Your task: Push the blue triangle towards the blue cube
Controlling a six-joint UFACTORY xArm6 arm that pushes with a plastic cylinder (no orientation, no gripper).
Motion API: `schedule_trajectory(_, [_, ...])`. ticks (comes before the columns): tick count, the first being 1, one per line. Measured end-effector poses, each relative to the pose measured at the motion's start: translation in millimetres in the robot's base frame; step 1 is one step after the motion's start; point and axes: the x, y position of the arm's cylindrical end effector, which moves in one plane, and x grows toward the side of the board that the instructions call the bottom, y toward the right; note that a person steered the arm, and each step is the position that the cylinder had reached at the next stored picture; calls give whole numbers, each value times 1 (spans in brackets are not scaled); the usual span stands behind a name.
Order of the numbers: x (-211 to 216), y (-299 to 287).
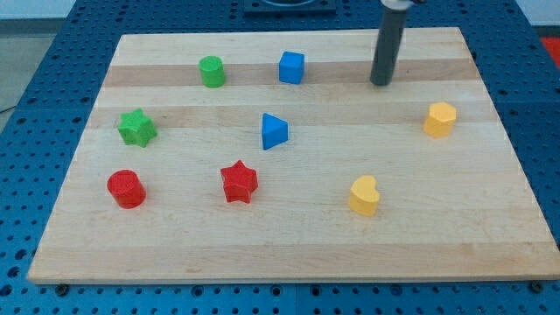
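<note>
The blue triangle lies near the middle of the wooden board. The blue cube sits above it, near the view's top, slightly to the right. My tip rests on the board near the view's top right. It is well to the right of the blue cube and up and to the right of the blue triangle, touching neither.
A green cylinder stands left of the blue cube. A green star and a red cylinder are at the left. A red star lies below the triangle. A yellow heart and a yellow hexagon block are at the right.
</note>
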Motion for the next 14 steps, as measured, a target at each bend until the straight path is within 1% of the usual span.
schedule_trajectory(1, [51,2])
schedule_trajectory(2, [80,-15])
schedule_trajectory(3, [105,-56])
schedule_trajectory(6, [126,-186])
schedule_trajectory(7, [107,-225])
schedule_trajectory(8, [52,-214])
schedule_trajectory(10, [111,-211])
schedule_trajectory(11, [105,-185])
schedule_trajectory(12, [65,-166])
schedule_trajectory(13, [40,-165])
schedule_trajectory(14, [63,-162])
